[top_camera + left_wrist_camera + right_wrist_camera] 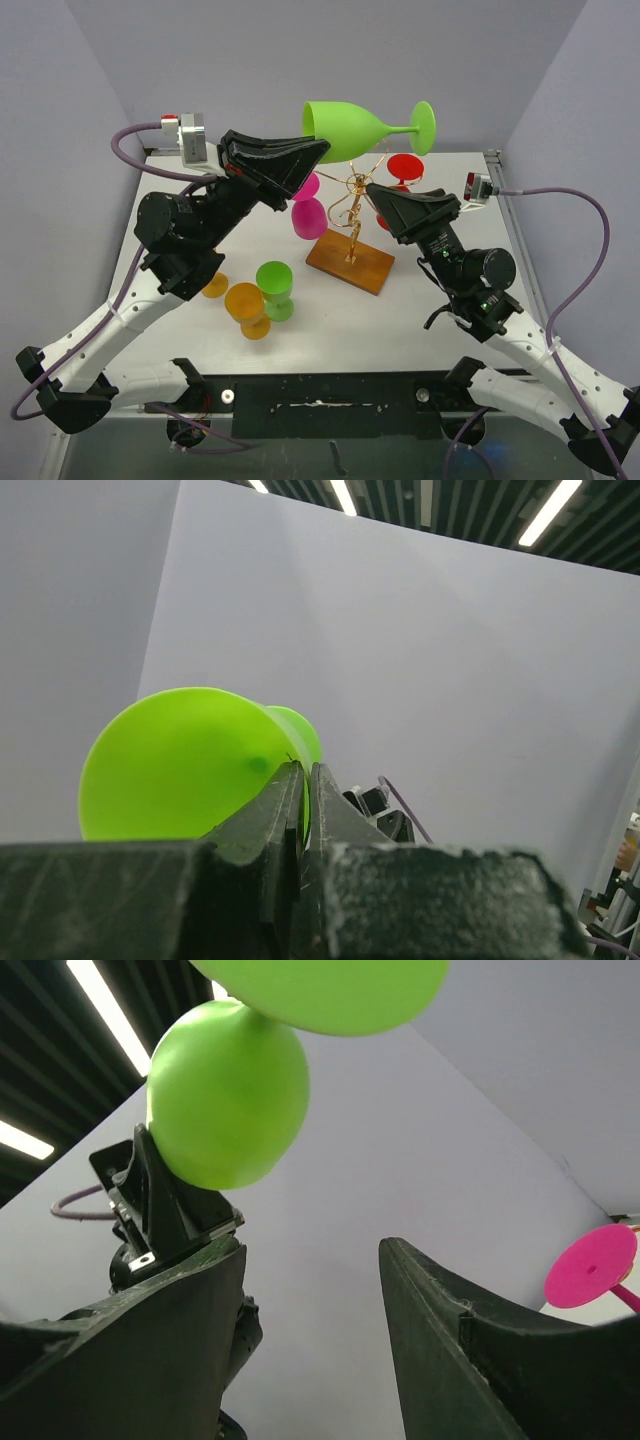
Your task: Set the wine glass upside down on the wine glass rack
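Note:
My left gripper [318,148] is shut on the rim of a lime green wine glass [355,130] and holds it on its side, high above the table, with the foot pointing right. In the left wrist view the glass [180,765] fills the space behind the shut fingers [304,770]. The gold wire rack [352,205] stands on its brown wooden base [350,262] below the glass. My right gripper [384,198] is open and empty just right of the rack. In the right wrist view it [312,1242] points up at the green glass [225,1095].
A pink glass [308,215] hangs on the rack's left side and a red glass [403,170] on its right. An orange glass [247,305], a green glass [274,288] and a small yellow one [214,285] stand on the table at front left.

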Available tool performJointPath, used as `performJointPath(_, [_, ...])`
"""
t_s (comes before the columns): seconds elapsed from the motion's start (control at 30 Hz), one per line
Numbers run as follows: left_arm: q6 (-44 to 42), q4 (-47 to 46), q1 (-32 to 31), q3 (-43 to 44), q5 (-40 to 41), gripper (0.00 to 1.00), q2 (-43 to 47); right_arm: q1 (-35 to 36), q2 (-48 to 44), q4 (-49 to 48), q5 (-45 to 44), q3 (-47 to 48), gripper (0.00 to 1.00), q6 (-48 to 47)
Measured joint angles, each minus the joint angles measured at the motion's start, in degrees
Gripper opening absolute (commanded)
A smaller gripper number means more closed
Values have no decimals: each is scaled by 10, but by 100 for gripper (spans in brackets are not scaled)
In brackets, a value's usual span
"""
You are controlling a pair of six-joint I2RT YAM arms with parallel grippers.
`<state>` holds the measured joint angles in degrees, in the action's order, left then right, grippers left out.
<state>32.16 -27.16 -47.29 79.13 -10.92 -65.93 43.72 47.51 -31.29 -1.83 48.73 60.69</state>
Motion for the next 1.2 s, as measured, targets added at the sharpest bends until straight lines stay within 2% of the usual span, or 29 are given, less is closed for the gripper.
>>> performJointPath(0.27, [-73,-65,-46,-3,49,0,-29,6,11,-28,-99,8,63,27])
performJointPath(0.57, [-131,-92,-72,-24,66,0,-35,6,40,-104,-137,22,63,36])
performJointPath(0.83, [-149,-102,-75,-31,62,0,-35,6,76,-152,-157,45,64,46])
performJointPath(1.2, [-151,-113,-82,-43,40,0,-35,6,77,-157,-204,53,53,83])
